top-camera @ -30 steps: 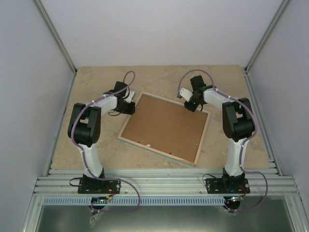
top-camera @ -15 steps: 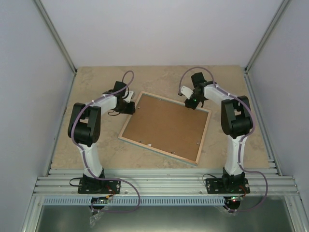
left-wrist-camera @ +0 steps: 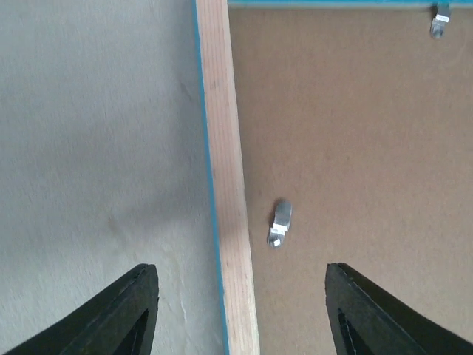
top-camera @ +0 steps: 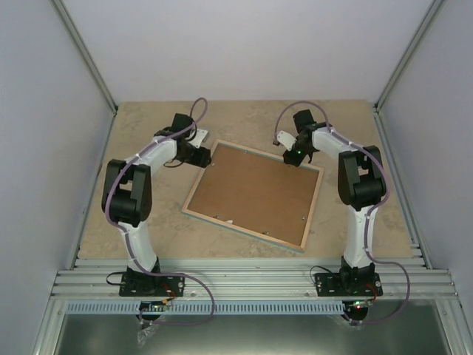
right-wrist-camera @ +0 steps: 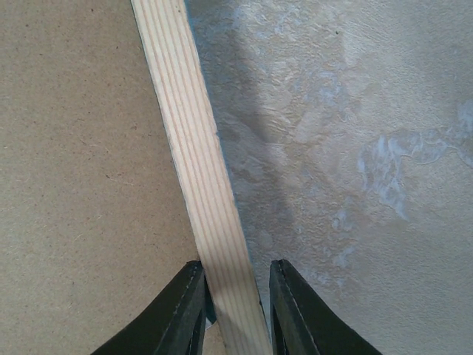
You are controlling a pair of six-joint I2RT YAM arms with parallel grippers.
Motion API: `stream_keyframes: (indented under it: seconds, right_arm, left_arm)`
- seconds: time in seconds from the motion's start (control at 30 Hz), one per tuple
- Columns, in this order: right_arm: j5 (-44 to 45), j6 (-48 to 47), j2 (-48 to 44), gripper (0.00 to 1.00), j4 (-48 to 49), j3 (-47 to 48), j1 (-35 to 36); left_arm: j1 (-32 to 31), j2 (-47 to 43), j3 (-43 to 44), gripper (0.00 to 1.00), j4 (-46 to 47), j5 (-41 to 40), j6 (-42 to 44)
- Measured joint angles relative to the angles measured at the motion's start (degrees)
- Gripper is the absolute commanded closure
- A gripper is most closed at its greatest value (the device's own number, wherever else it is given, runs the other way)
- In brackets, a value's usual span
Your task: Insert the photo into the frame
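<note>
Two pincers at one frame [right-wrist-camera: 207, 192], which lies bare-wood side up on the tabletop [left-wrist-camera: 96, 148] with its backing board [left-wrist-camera: 355, 148] seated; no photo visible. Right pincer [right-wrist-camera: 236, 264] is clenched on the frame's far rim. Left pincer [left-wrist-camera: 240, 268] is released, straddling the frame's left rim without contact, the rim's long axis running straight ahead.

You see the frame [left-wrist-camera: 225, 185] rim as bare light wood, matt, with fine straight grain and a thin turquoise painted edge. The backing board [left-wrist-camera: 355, 148] is brown fibreboard, dull and finely speckled. Its clip [left-wrist-camera: 279, 222] is shiny metal. The table [right-wrist-camera: 332, 111] looks matt, rough, mottled beige like stone. The left tool [left-wrist-camera: 240, 296] and right tool [right-wrist-camera: 235, 296] are smooth black plastic, faintly glossy.
</note>
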Motion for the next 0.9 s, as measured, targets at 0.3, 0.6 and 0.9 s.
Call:
stream_keyframes:
  seconds: [0.3,0.6,0.9]
  right_arm:
    - [-0.5,0.5,0.2,0.76,-0.3,0.3,-0.1]
    - [-0.6,0.7,0.3,0.77,-0.3,0.3,-0.1]
    - [-0.4,0.3,0.3,0.79,-0.3,0.3,-0.1]
  left_arm:
    - [-0.8,7.2,7.7,0.29,-3.5,-0.6,3.3]
    - [-2.1,12.9,12.4,0.40,-6.8,-2.4,3.6]
    - [-2.4,13.2,13.2,0.66,-6.8,-4.7,3.1]
